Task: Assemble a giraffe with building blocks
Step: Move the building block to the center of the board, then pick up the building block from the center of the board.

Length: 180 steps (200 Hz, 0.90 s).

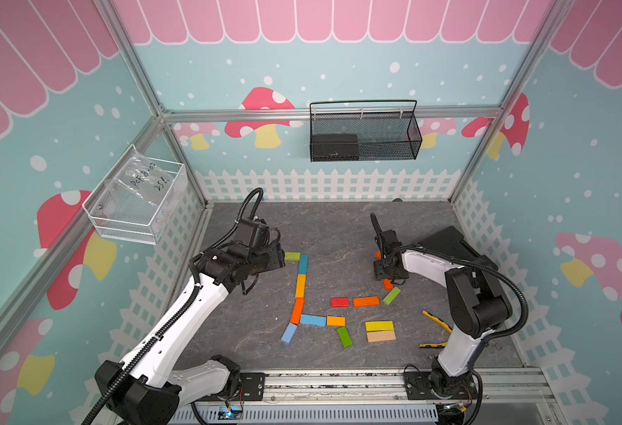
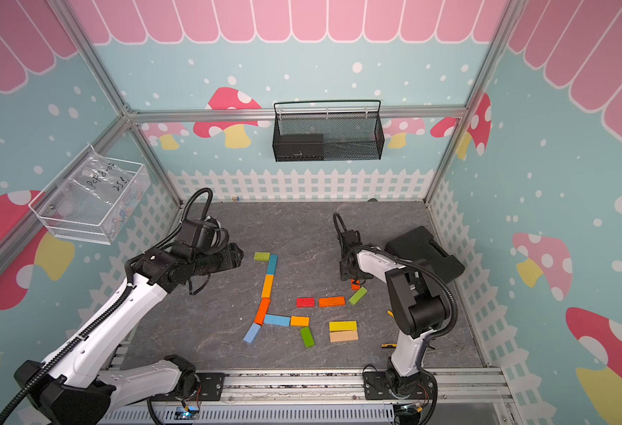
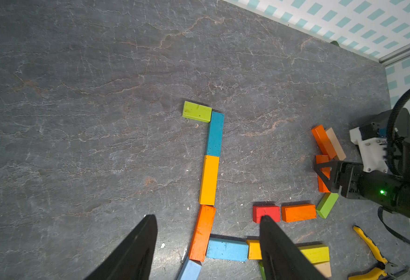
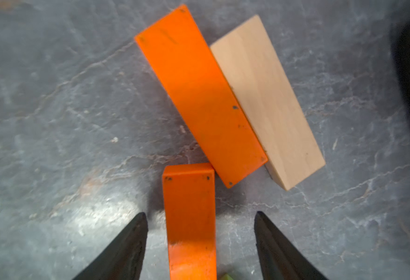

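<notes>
Plastic bag [image 1: 141,186] bears handwriting: "Pet 8-02".

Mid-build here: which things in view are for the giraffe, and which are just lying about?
For the giraffe:
- block chain
- red-orange-green row
- yellow-tan pair
- orange-tan trio

Lying about:
- pliers
- black case
- wire basket on the back wall
- white wire basket on the side wall
</notes>
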Tool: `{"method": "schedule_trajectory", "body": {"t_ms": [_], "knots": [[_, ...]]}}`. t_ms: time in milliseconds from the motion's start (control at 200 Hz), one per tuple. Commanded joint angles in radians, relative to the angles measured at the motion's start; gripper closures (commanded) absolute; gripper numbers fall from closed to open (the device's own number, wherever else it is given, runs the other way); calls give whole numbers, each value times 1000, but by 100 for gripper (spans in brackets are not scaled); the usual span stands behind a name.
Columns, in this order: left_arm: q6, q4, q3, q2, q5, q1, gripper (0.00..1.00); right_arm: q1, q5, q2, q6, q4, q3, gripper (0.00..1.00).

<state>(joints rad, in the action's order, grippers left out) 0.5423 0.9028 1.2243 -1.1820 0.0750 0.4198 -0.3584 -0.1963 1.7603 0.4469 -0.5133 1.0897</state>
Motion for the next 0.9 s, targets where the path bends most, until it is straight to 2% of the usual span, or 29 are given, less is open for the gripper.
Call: {"method": "schedule_trajectory", "body": {"t_ms": [0,55,160,290,435,615,896], "knots": [[-4,-14,6,-2,-14,-5,30,-18,25,-74,-50,-29,49,17],[-4,-15,5,1,-15,-5,30,-33,27,-102,-73,-33,74,12],[-4,-13,6,7,-16,-5,30,-91,45,-149,-140,-31,115,10],[-7,-12,4,14,-18,-6,30,-246,53,-169,-285,-30,128,18],[-9,-11,3,19,-17,-5,30,-372,95,-186,-429,37,29,25],[-10,-7,-1,28,-15,-5,30,-420,188,-245,-553,148,-100,36],[-8,-7,-2,25,-14,-5,30,-470,295,-199,-686,155,-119,32]]}}
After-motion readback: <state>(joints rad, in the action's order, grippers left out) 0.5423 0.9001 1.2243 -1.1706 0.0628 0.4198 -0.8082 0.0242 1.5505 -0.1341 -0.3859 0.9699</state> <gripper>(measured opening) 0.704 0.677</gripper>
